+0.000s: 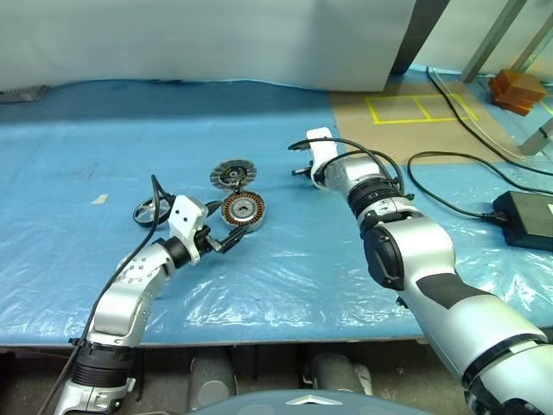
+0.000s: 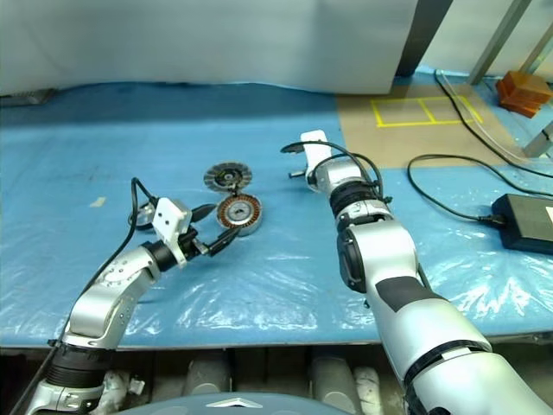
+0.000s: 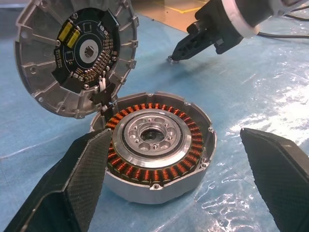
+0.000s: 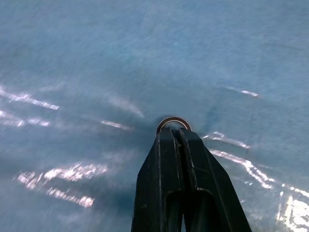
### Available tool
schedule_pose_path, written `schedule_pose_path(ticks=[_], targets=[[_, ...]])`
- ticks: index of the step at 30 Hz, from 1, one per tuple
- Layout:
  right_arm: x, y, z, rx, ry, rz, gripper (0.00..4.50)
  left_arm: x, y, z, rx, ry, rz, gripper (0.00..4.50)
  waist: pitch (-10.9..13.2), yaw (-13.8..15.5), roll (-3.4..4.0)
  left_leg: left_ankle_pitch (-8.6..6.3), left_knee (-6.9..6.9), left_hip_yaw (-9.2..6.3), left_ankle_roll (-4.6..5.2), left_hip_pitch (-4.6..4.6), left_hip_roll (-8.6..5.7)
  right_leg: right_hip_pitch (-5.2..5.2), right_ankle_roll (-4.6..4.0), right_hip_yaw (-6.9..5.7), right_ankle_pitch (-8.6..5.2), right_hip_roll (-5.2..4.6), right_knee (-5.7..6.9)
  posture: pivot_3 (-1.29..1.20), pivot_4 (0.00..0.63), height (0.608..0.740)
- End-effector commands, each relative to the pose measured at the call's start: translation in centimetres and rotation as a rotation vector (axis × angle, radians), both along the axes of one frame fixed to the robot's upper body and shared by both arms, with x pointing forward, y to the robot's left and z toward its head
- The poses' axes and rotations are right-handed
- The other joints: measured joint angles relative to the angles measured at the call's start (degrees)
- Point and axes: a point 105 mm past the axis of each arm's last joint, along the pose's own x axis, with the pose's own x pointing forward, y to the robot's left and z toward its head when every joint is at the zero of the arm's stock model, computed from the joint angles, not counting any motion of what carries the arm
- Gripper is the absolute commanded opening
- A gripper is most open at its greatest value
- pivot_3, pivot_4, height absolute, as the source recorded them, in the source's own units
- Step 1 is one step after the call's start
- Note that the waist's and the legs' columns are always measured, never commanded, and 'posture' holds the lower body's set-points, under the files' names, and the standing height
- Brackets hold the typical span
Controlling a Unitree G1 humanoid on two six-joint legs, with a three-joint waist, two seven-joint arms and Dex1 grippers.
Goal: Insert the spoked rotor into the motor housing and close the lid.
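The motor housing (image 3: 159,145), with its ring of copper windings around a metal hub, lies on the blue sheet. Its lid (image 3: 77,53) stands open behind it, the circuit board facing me. My left gripper (image 1: 223,225) is open, level with the housing, with one finger (image 3: 82,174) on each side and apart from it. The spoked rotor (image 1: 148,210) lies flat on the sheet just left of my left wrist, partly hidden by it. My right gripper (image 4: 174,133) is shut and angled down to the right of the lid, its tips holding a small metal ring (image 4: 174,119) above the sheet.
A black power brick (image 1: 527,218) with cables lies at the right edge of the sheet. Behind it are yellow tape marks (image 1: 419,108) and an orange box (image 1: 517,89). A scrap of white tape (image 1: 99,199) lies far left. The table's front edge (image 1: 259,339) is close.
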Motion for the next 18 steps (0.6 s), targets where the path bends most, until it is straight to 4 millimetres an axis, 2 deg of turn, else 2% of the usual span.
schedule_pose_path(ticks=[1, 7, 13, 18], targets=[[-2.3, 0.0, -2.0, 0.003, 0.162, 0.052, 0.01, 0.1, -0.2, 0.8, 0.003, -0.045, -0.011, 4.50, 0.0, 0.0, 0.00, 0.00, 0.00, -0.01, 0.00, 0.02, 0.00, 0.01, 0.00, -0.01, 0.00, 0.00, -0.01, 0.00, 0.150, 0.740], [-5.2, -0.2, -0.7, 0.034, 0.210, 0.134, 0.01, 0.2, -0.2, 0.8, 0.004, -0.046, -0.018, 4.50, 0.0, 1.2, 0.00, 0.00, -0.05, -0.04, 0.00, 0.20, 0.00, 0.22, 0.01, -0.03, 0.00, -0.01, -0.11, 0.00, 0.150, 0.740], [-7.7, -1.4, 0.7, 0.030, 0.224, 0.168, 0.01, 0.0, -0.1, 0.7, 0.006, -0.041, -0.023, 4.50, 0.0, 1.9, 0.00, 0.00, -0.06, -0.05, -0.01, 0.19, -0.02, 0.23, 0.02, -0.01, 0.01, -0.01, -0.15, 0.00, 0.150, 0.740], [-7.8, -1.1, 1.5, 0.049, 0.182, 0.194, 0.01, 0.1, -0.3, 0.6, 0.008, -0.039, -0.035, 4.50, 0.0, 1.4, 0.01, 0.00, -0.08, -0.04, -0.02, 0.25, -0.02, 0.22, 0.03, 0.04, 0.01, 0.01, -0.15, 0.00, 0.150, 0.740]])
